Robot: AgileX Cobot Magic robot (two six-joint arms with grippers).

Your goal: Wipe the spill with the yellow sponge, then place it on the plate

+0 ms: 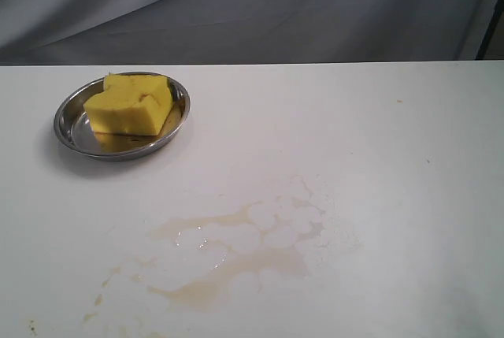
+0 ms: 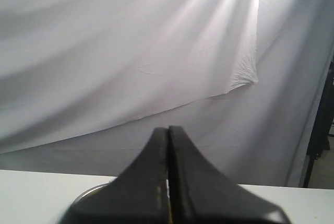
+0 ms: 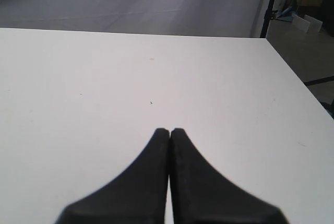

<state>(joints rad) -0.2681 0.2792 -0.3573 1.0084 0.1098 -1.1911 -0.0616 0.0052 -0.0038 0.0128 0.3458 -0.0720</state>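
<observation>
The sponge sits in the plate at 10 o'clock on the surface, probably so any wetness stays in the dish. The spill lies well apart at 6 o'clock, a thin pale-brown smear with watery patches. Neither arm shows in the exterior view. The left pincer and right pincer each have jaws pressed together, empty, seemingly parked. The task looks done, though residue shows.
</observation>
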